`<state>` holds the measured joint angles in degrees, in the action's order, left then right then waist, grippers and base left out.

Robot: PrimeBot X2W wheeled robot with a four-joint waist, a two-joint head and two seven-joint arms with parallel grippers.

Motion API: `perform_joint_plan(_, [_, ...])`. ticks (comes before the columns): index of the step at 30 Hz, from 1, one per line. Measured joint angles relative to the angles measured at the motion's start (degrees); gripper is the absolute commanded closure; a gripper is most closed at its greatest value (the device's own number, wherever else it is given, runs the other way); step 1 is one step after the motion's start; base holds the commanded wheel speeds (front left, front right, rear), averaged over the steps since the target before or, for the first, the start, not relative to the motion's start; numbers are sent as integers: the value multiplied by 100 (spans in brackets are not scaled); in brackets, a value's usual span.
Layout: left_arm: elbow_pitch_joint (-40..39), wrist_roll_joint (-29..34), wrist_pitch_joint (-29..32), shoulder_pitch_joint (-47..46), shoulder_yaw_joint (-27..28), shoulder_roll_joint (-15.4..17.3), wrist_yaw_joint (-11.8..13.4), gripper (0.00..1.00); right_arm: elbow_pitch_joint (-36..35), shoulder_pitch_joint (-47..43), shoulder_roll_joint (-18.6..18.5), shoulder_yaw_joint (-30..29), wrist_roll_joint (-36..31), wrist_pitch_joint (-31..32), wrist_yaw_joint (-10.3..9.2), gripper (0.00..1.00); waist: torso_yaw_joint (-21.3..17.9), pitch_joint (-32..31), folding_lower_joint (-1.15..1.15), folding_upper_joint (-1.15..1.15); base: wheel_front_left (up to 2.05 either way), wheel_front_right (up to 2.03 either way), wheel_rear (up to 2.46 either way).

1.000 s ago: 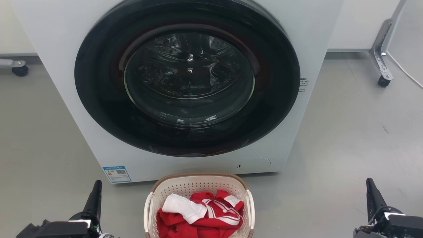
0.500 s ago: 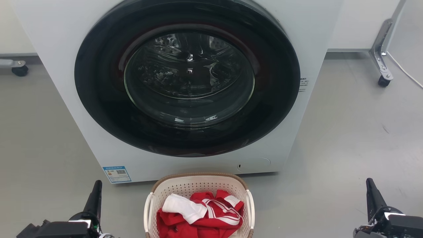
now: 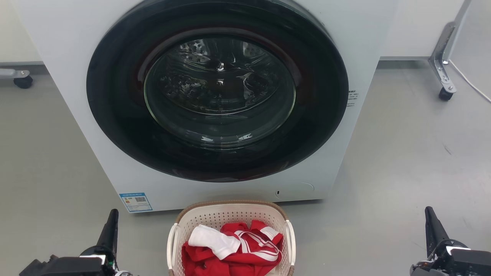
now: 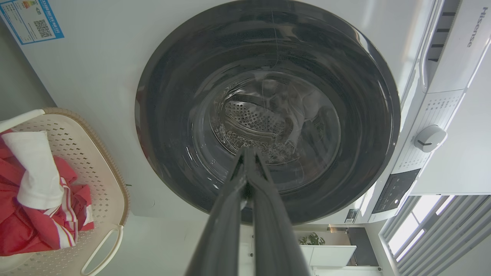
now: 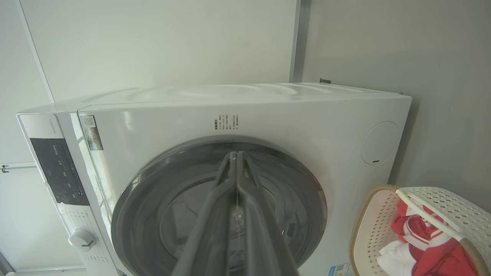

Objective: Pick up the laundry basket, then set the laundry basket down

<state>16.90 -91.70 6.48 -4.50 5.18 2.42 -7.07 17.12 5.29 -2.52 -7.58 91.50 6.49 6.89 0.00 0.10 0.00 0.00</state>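
Note:
The laundry basket (image 3: 230, 218), cream-white and perforated with a brown woven rim and white loop handles, stands on the floor just in front of the washing machine, at the bottom centre of the head view. It holds red and white clothes (image 3: 232, 247). The basket (image 4: 101, 168) lies at the left in the left wrist view and the basket (image 5: 370, 230) at the lower right in the right wrist view. My left gripper (image 3: 112, 214) stands left of the basket and my right gripper (image 3: 429, 212) far to its right, both apart from it. Each one's fingers are pressed together, shut on nothing.
The white washing machine (image 3: 76, 76) with its dark round door (image 3: 218, 88) closed rises right behind the basket. A wheeled metal leg (image 3: 441, 69) stands at the back right and a caster (image 3: 23, 81) at the back left. Grey floor (image 3: 402, 161) lies on both sides.

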Motion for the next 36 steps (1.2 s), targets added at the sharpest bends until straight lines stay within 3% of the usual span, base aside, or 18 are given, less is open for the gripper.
perform_joint_plan(36, [2, 0, 0, 0, 0, 0, 0, 100, 0, 0, 0, 0, 1, 0, 0, 100, 0, 0, 0, 0, 0, 0, 0])
